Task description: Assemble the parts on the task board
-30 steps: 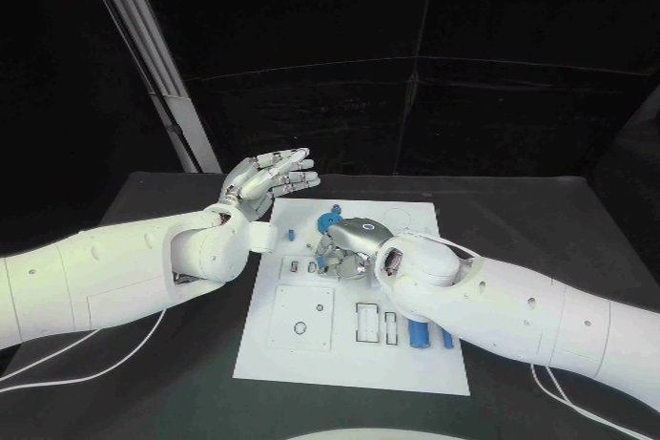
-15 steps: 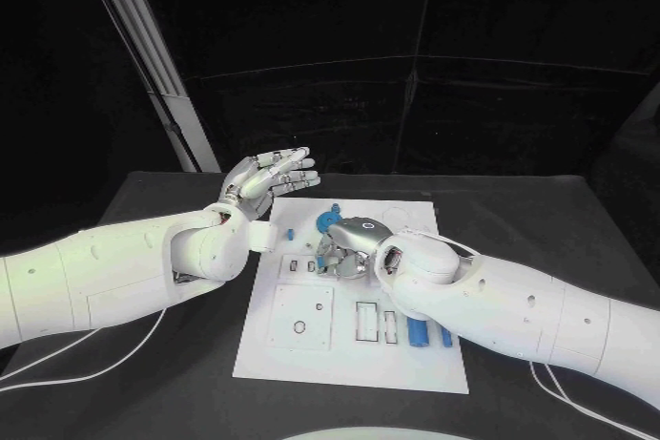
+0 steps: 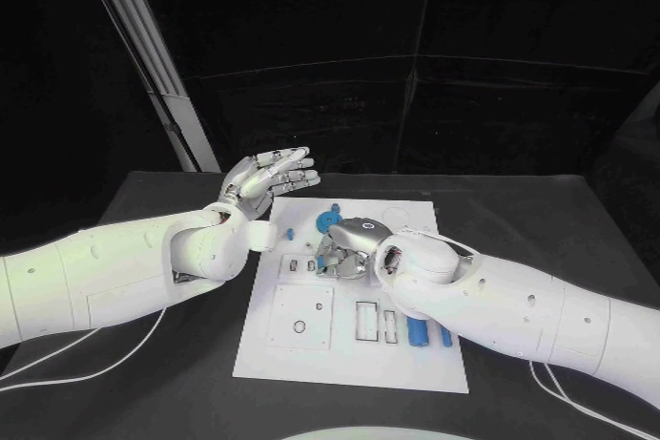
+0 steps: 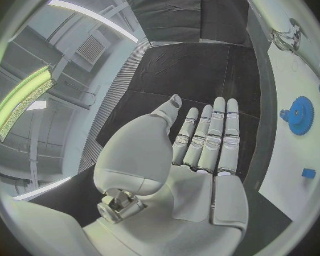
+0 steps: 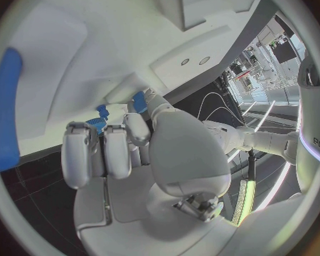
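Board (image 3: 351,354) white, frame centre; right hand (image 3: 344,252) pinches blue part (image 3: 326,263) over it; left hand (image 3: 268,180) raised, fingers spread, holding nothing.

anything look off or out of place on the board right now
Nothing stands out as spilled or damaged. The white task board lies flat on the black table. A blue gear and two blue cylinders lie loose on it, not yet assembled. The right hand works over the middle; the left hand is raised, holding nothing.
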### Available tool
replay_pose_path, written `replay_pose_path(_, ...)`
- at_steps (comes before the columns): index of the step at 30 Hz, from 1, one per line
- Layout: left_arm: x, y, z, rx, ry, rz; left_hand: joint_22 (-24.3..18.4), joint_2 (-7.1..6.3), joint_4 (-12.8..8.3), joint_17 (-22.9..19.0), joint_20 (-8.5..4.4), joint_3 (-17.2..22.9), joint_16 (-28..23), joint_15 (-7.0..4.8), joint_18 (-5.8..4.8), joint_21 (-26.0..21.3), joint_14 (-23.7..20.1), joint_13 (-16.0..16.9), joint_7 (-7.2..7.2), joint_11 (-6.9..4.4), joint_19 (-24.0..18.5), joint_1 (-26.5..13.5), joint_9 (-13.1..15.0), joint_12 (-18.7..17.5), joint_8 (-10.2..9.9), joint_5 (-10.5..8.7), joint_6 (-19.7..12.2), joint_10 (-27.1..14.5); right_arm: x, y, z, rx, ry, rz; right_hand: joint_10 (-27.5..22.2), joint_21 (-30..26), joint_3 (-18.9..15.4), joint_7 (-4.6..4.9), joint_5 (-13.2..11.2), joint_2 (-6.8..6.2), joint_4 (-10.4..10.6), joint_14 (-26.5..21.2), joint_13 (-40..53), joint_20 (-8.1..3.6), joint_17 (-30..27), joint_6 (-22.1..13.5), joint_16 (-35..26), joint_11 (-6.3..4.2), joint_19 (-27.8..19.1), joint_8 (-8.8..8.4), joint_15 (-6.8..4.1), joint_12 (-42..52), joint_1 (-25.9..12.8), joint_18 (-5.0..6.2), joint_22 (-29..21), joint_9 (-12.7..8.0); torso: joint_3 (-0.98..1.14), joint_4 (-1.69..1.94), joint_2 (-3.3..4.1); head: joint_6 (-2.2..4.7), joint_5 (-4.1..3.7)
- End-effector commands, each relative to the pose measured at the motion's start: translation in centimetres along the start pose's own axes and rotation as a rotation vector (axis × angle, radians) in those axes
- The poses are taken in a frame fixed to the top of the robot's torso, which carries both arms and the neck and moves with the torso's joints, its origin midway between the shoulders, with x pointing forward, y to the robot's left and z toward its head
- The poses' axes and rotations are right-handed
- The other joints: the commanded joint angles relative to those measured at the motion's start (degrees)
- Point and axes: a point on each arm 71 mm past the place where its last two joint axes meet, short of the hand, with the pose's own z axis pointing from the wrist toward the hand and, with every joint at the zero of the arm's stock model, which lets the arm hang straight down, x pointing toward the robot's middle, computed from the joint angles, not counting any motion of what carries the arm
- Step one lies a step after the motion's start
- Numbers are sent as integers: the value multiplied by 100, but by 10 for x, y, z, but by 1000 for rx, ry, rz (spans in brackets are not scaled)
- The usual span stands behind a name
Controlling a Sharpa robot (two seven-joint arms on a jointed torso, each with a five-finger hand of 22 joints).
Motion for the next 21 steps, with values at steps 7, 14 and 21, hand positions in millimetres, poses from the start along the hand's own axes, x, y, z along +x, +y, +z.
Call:
replay_pose_path(7, 2, -1, 1, 11, 14, -10, -6, 24, -3, -9, 8, 20, 38, 3, 78, -29, 45, -5, 243, 1, 37, 6, 2, 19, -2, -9, 40, 37, 1, -3, -1, 23, -23, 23, -64, -25, -198, 50, 52, -152, 156, 308, -38, 77, 20, -310, -18, 64, -5, 1, 87, -60, -255, -52, 376, -7, -1, 1, 0, -1, -13)
replay_pose_path(14, 3, -1, 1, 9, 15, -11, -6, 24, -3, -9, 8, 20, 38, 3, 78, -29, 45, -5, 243, 1, 37, 6, 2, 19, -2, -9, 40, 37, -1, -2, -1, 19, -44, 36, -70, -27, -314, 59, 16, -210, 225, 309, -39, 91, 28, -374, -16, 76, -5, 11, 99, -57, -334, -51, 375, 2, -4, 0, -2, 3, -23)
replay_pose_path(21, 2, -1, 2, 9, 15, -11, -10, 21, -13, -12, 6, 36, 39, 1, 78, -30, 53, -6, 236, -2, 45, -5, 0, 21, -3, -9, 46, 44, -5, -1, -3, 5, -98, 54, -73, -28, -427, 66, 12, -257, 286, 309, -35, 99, 31, -416, -16, 84, -3, 15, 106, -47, -388, -51, 377, 7, 0, 2, 1, 4, -30)
